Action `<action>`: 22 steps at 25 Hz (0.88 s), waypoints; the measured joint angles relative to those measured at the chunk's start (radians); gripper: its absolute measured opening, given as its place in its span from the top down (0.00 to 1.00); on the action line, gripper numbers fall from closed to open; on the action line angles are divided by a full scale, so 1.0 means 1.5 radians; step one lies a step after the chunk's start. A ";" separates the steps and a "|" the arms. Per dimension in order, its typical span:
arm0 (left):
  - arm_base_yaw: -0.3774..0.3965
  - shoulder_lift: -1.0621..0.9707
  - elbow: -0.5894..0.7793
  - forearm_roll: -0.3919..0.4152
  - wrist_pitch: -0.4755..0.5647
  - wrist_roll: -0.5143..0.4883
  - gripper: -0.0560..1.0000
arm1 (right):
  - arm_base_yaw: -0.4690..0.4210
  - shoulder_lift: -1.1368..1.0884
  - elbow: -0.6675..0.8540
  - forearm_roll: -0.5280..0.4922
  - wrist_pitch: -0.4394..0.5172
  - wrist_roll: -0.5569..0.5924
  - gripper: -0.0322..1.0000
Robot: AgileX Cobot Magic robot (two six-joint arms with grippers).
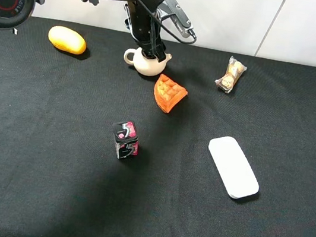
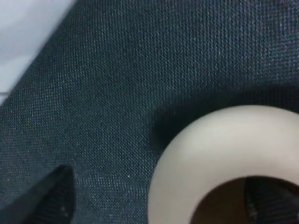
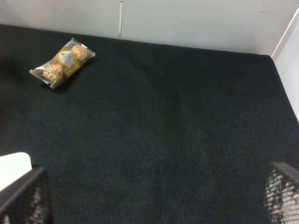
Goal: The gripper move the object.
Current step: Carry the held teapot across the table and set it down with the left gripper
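Exterior high view: we see the teapot [image 1: 147, 62] standing upright on the black cloth [image 1: 48, 167] at the far side of the table. It sits at 12 o'clock from the small black-and-pink box [image 1: 125, 140]. Its spout points toward 3 o'clock and its handle toward 9 o'clock. The left gripper [image 1: 152, 50] reaches down onto its open top.

From the teapot, the yellow fruit [image 1: 67, 40] lies at 9 o'clock, well apart. The orange waffle wedge [image 1: 169, 93] lies at 5 o'clock, just beside it. The clear packet [image 1: 231, 75] lies at 3 o'clock, and the flat white slab [image 1: 233, 166] at 4 o'clock, well apart.

In the left wrist view the teapot has no lid. We see its cream rim and a brown inside, where 1 dark finger [image 2: 261, 205] of the left gripper sits. The other finger [image 2: 46, 200] is outside, over the cloth and apart from the pot's wall. So the jaws stand wide and straddle the rim without pinching it.

In the right wrist view the right gripper [image 3: 154, 200] hangs over bare cloth with its 2 meshed fingers [image 3: 23, 196] spread wide, holding nothing. The packet there holds round golden sweets in a row, and a corner of the slab shows near 1 finger.
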 joint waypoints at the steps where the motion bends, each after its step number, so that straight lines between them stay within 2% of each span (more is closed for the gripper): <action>1: 0.000 0.000 0.000 0.000 -0.003 0.000 0.15 | 0.000 0.000 0.000 0.000 0.000 0.000 0.30; 4: 0.000 0.000 0.000 0.000 -0.012 0.000 0.05 | 0.000 0.000 0.000 0.000 0.000 0.000 0.30; 6: 0.000 0.000 0.000 0.000 -0.016 0.000 0.03 | 0.000 0.000 0.000 0.000 0.000 0.000 0.30; 15: 0.000 -0.005 0.000 0.000 -0.017 0.000 0.01 | 0.000 0.000 0.000 0.000 0.000 0.000 0.30; 22: 0.000 -0.032 0.000 -0.013 0.024 0.000 0.01 | 0.000 0.000 0.000 0.000 0.000 0.000 0.30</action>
